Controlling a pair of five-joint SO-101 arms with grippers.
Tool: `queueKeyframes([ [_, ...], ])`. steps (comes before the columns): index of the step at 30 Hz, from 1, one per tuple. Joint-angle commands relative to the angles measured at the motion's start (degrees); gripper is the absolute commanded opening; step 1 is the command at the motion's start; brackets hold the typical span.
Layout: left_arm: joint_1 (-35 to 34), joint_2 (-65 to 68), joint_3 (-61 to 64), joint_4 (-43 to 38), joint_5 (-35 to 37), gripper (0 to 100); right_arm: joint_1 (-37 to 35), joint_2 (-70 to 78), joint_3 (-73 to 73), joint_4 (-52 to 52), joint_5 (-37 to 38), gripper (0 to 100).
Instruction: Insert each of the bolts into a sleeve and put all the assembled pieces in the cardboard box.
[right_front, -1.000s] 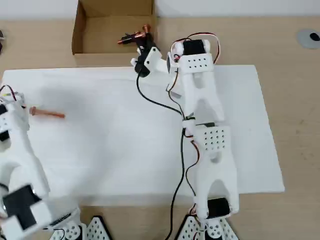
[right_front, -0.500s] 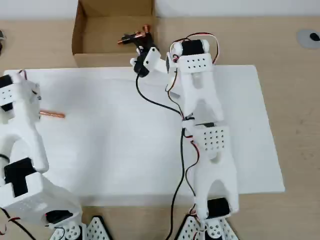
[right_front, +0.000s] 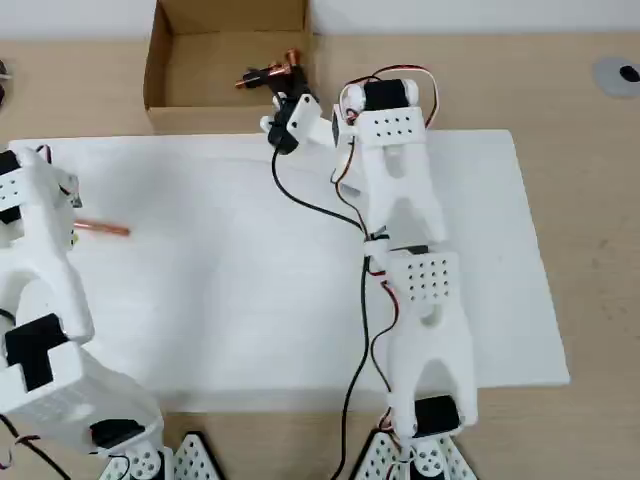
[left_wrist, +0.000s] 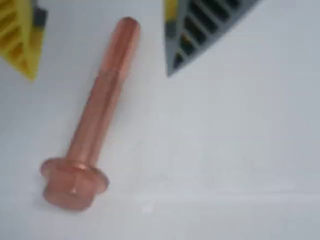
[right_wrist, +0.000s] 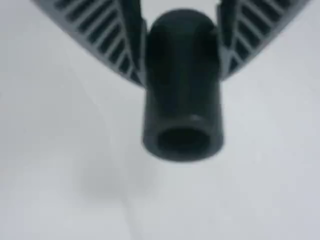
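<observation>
A copper bolt (right_front: 105, 229) (left_wrist: 95, 130) lies flat on the white sheet (right_front: 250, 290) at the far left. My left gripper (left_wrist: 100, 74) hangs open just above it, the shank between a yellow finger (left_wrist: 20, 35) and a grey one (left_wrist: 200, 30). From above, the left arm's wrist (right_front: 35, 205) covers the bolt's head. My right gripper (right_front: 285, 132) (right_wrist: 181, 79) is shut on a black sleeve (right_wrist: 182, 107) over the sheet's far edge, just in front of the cardboard box (right_front: 155, 75). Assembled copper and black pieces (right_front: 268, 73) lie in the box's right part.
The right arm (right_front: 410, 260) stretches from the near edge up the middle right of the sheet, with a black cable (right_front: 320, 212) hanging beside it. A grey disc (right_front: 615, 75) sits on the wooden table at the far right.
The left arm has swung in over the bolt, so its wrist now covers the bolt's head. The right arm has barely shifted, with the sleeve still in its gripper.
</observation>
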Motion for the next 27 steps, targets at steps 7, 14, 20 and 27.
queueKeyframes([
  [7, -0.53, 11.3, -13.63, 9.49, -3.43, 19, -0.57, -3.38, -3.03, 0.88, -0.62, 1.0],
  [14, -0.62, 19.21, -26.29, 15.82, -6.42, 19, -0.57, -3.38, -1.45, 0.88, -0.62, 1.0],
  [20, -0.7, 20.26, -33.76, 21.01, -10.29, 19, -0.57, -3.38, -0.75, 0.88, -0.62, 1.0],
  [27, -1.05, 20.26, -34.9, 21.45, -17.93, 19, -0.57, -3.38, -0.66, 0.88, -0.62, 1.0],
])
